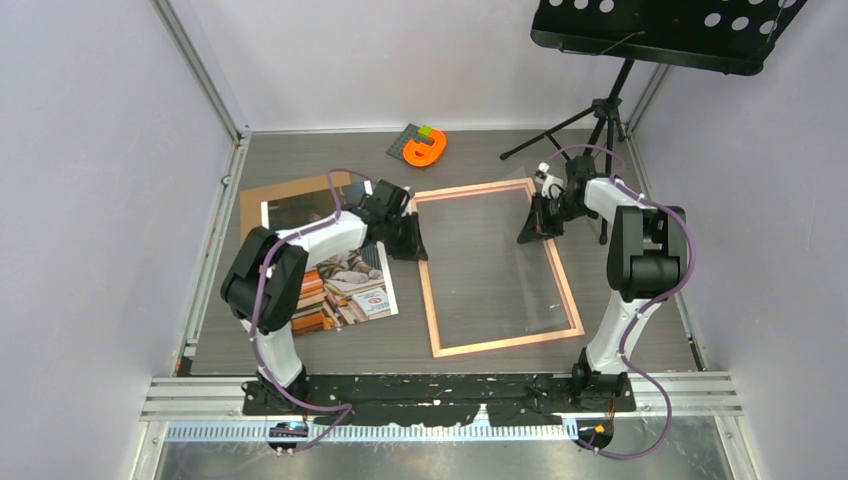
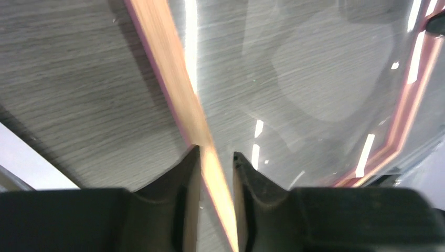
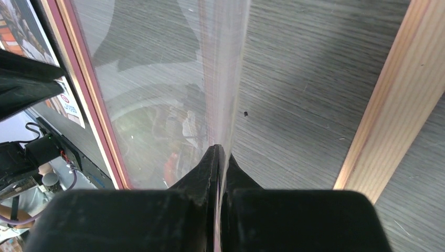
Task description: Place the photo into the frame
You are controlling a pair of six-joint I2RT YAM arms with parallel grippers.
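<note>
**Left tool** (image 2: 215,154): fingers parted narrowly, straddling the left rail of the frame (image 2: 176,79) near the middle of its length. A gap shows beside the rail, so the rail is judged bracketed rather than clamped.

**Right tool** (image 3: 221,149): fingers pinched together on the thin right edge of the clear pane (image 3: 157,94), which is seen edge-on between them. The pane appears tilted, its held edge raised inboard of the frame's pale right rail.

**Frame:** flat on the desk (image 1: 470,160) between the two arms, its long sides running away from the bases. It holds nothing but the pane.

**Photo** (image 1: 355,285): just beside the frame on its left, face up, partly on a brown board (image 1: 255,200) and partly hidden by the left arm. Neither tool touches it.

**Step in hand (judged):** readying the frame, with the pane held up to make room. The insertion itself is not begun.

**Next move (judged):** the left tool must leave the rail, reach back to the photo and catch it by a free edge, since a flat sheet offers little to pinch. The right tool should keep the pane up while the sheet slides over the left rail into the frame, uncreased.
</note>
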